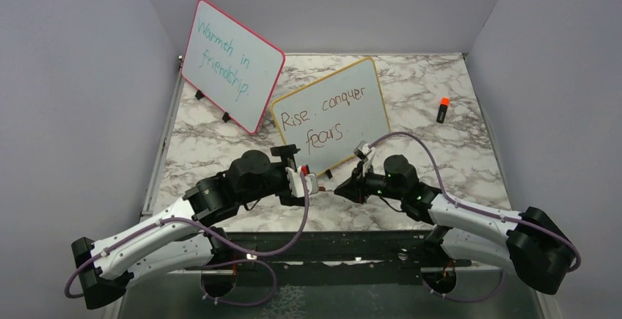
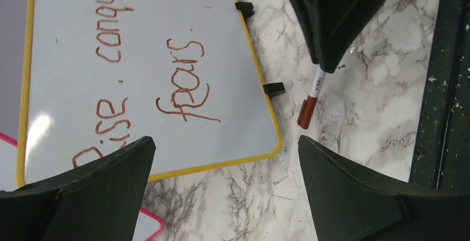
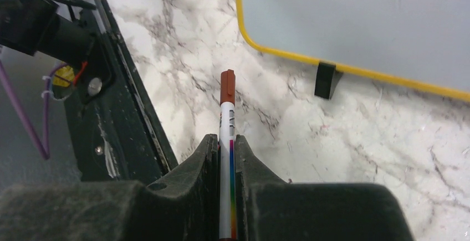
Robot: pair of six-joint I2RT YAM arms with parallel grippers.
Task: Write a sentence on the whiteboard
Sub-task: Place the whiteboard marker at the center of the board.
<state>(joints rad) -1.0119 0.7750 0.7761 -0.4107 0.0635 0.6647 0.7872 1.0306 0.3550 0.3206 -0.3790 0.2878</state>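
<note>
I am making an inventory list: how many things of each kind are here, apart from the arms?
Whiteboards: 2, the yellow-framed board and the pink-framed board
Markers: 2, the brown-capped marker and the orange-capped marker
Total: 4

Robot lab test cell, pretty sure: plain grey walls (image 1: 81,77) boxing in marble-print surface (image 1: 455,165), left arm (image 1: 147,249) and right arm (image 1: 477,220) bolted to dark metal frame (image 1: 330,249), purple cables (image 1: 400,134) looping around.

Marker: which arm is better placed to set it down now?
Right: the right gripper is shut on the capped marker beside the whiteboard; the left gripper is open, holding nothing.
</note>
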